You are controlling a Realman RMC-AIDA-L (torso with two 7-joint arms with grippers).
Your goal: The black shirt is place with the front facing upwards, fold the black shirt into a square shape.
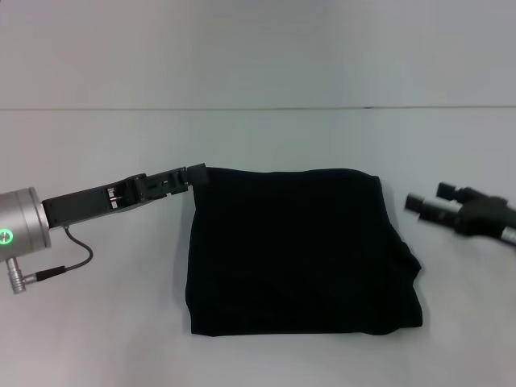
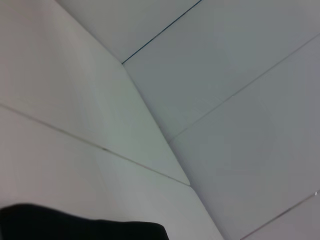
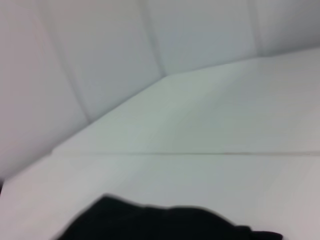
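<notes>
As it lies now, the shirt (image 1: pixel 298 250) is already a near-square black bundle on the white table (image 1: pixel 97 339), centre of the head view, lettering and neck label hidden.

- Left gripper (image 1: pixel 194 174): at the bundle's 10 o'clock corner. Whether it pinches that corner cannot be told; the jaws' gap is not visible.
- Right gripper (image 1: pixel 413 203): at 3 o'clock, apart from the shirt, holding nothing. It is open.
- Shirt edges: 12 and 9 o'clock sides fairly straight; 3 o'clock side bulges and sags toward 4 o'clock, layers uneven there.

Risks, as judged:
- If the left gripper catches cloth when it withdraws toward 9 o'clock, the top layer may drag and open the fold.
- A lift at that corner could peel layers apart.
- Tidying the loose 3 o'clock edge could shove the whole bundle askew, since nothing pins it.
</notes>
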